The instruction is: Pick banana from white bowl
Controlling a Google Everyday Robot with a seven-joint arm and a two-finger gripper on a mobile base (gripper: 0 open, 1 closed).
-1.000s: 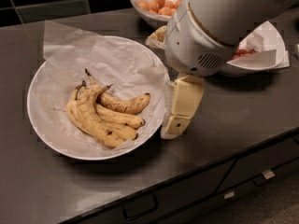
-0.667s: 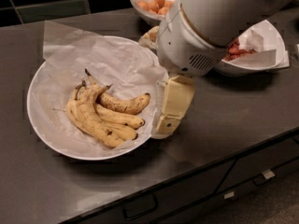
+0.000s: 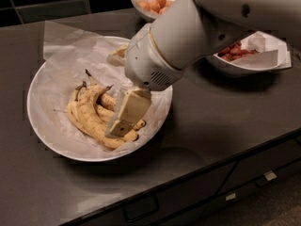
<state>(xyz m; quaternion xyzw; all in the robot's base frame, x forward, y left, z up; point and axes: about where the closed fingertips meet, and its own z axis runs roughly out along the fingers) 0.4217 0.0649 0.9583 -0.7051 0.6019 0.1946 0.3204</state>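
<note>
A wide, shallow white bowl (image 3: 47, 140) lined with crinkled white paper sits on the dark counter at the left. Several spotted yellow bananas (image 3: 89, 114) lie in a bunch in its middle. My gripper (image 3: 121, 121) hangs from the large white arm and reaches down over the right side of the bunch. Its cream finger (image 3: 127, 112) covers part of the bananas.
A white bowl of orange fruit (image 3: 155, 1) stands at the back. Another white bowl with red pieces (image 3: 244, 55) stands at the right. The dark counter's (image 3: 225, 121) front edge runs along the lower right, with drawers below.
The arm has swung left. The gripper has moved from beside the bowl's right rim to over the bananas inside the bowl.
</note>
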